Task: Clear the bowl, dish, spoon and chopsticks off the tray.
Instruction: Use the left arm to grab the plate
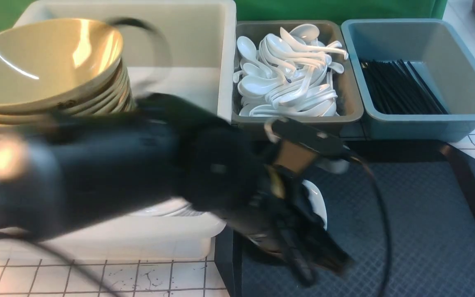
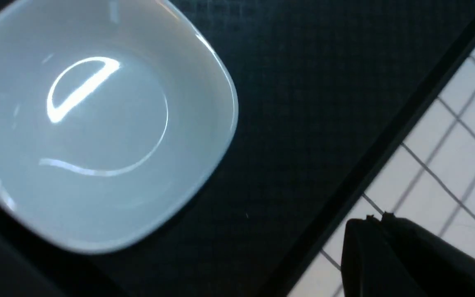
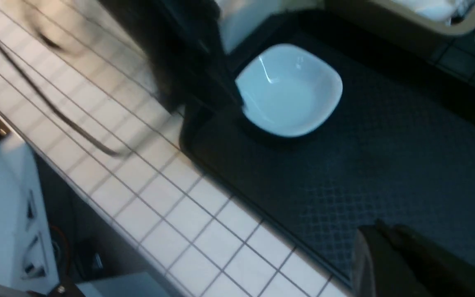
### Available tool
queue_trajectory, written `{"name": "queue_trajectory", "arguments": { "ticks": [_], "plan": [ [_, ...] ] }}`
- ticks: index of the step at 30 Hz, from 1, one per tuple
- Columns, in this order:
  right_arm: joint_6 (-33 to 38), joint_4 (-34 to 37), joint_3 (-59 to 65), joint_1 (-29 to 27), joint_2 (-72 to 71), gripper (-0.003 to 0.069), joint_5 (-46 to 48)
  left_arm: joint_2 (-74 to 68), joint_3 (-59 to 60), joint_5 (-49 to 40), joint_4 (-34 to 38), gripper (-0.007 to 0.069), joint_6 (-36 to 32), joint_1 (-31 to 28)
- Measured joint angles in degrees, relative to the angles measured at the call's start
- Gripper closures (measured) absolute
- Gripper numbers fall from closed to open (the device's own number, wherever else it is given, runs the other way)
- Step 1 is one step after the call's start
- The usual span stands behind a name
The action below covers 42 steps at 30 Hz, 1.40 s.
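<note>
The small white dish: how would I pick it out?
Find the big black tray. Near its left edge, beside the white tub, lies the dish. It is square with rounded corners, unlike the round yellow bowls stacked in the tub.

A large white tub [image 1: 225,62] sits at the back left of a white tiled tabletop [image 1: 118,276] and holds a tilted stack of olive-yellow bowls [image 1: 43,62]. Just beside it to the right, a grey bin [image 1: 346,111] is heaped with white soup spoons [image 1: 291,74]. Next along, a blue-grey bin [image 1: 447,53] holds a bundle of black sticks [image 1: 398,88]. A green backdrop [image 1: 336,8] runs behind them.
</note>
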<state>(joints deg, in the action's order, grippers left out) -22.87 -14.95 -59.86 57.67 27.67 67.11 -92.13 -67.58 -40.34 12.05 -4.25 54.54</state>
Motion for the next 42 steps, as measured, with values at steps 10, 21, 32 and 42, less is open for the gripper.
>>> {"name": "queue_trajectory", "arguments": {
  "ticks": [10, 21, 32, 42],
  "plan": [
    [0.1, 0.0, 0.2, 0.0, -9.0, 0.0622, 0.0, -14.1, -7.6, 2.5, -10.1, 0.0337, 0.8, 0.7],
    [0.3, 2.4, 4.6, 0.0, -10.4, 0.0622, 0.0, -20.9, -8.1, 7.1, -22.1, 0.0104, 3.9, 0.7],
    [1.0, 2.9, 5.1, 0.0, -10.4, 0.0615, 0.0, -22.6, -8.6, 8.5, -29.4, 0.0338, 7.6, 0.7],
    [1.2, 2.7, 5.1, 0.0, -10.4, 0.0612, 0.0, -16.7, -8.8, 7.1, -30.0, 0.0595, 12.4, 5.3]
  ]
}}
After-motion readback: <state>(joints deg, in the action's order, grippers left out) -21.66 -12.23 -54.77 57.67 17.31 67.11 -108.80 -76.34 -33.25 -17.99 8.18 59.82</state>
